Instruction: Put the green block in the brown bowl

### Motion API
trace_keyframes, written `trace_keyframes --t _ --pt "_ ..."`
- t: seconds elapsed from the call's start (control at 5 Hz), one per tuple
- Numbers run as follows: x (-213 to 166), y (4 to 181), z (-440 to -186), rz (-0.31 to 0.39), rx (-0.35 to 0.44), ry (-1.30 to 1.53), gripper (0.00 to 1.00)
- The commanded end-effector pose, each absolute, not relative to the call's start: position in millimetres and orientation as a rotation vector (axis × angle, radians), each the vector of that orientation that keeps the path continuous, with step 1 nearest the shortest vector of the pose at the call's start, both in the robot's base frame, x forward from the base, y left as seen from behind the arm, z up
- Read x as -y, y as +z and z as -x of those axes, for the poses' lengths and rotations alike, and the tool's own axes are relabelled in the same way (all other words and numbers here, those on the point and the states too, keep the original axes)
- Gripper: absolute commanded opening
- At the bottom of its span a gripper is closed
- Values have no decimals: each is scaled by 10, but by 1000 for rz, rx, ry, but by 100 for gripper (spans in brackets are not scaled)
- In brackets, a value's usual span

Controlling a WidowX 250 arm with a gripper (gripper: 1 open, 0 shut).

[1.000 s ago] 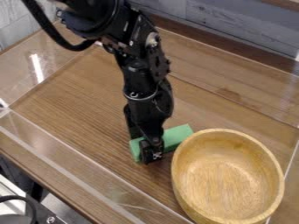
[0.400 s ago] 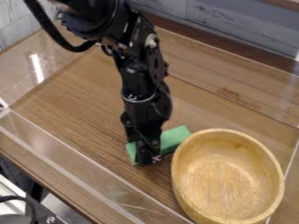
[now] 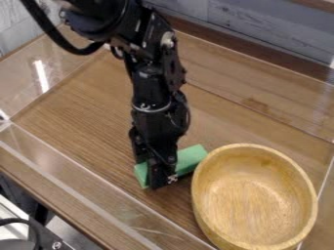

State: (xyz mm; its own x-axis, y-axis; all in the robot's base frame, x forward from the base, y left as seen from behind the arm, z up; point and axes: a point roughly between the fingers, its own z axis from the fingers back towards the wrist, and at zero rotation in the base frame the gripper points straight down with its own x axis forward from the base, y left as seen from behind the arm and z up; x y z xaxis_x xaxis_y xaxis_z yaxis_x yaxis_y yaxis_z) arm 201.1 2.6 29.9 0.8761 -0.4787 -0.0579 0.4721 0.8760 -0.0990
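Jaws of the gripper were clamped across the green block, which sat low over the wooden table, just left of the brown bowl — whether it had cleared the surface, you could not tell. Your job, as I judged it, was to lift straight up until the bar would pass over the thick rim, then carry it right. Room above the bowl was open — the clear wall ran close in front.

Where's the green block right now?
The green block sits low in the camera view, clamped in the gripper, just left of the brown bowl.
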Motion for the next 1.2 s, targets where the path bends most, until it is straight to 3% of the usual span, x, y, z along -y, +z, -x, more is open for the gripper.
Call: trace_keyframes --t 0.0,0.4,0.6,0.8,1.0 --pt "-54 506 -2102 77 -40 -456 0" --pt "33 781 -2114 75 -42 -404 0" --pt "181 1040 -2142 60 -36 -377 0" --pt "408 1281 -2144 51 -26 -367 0" --pt "902 1305 -2078 49 -18 -437 0"
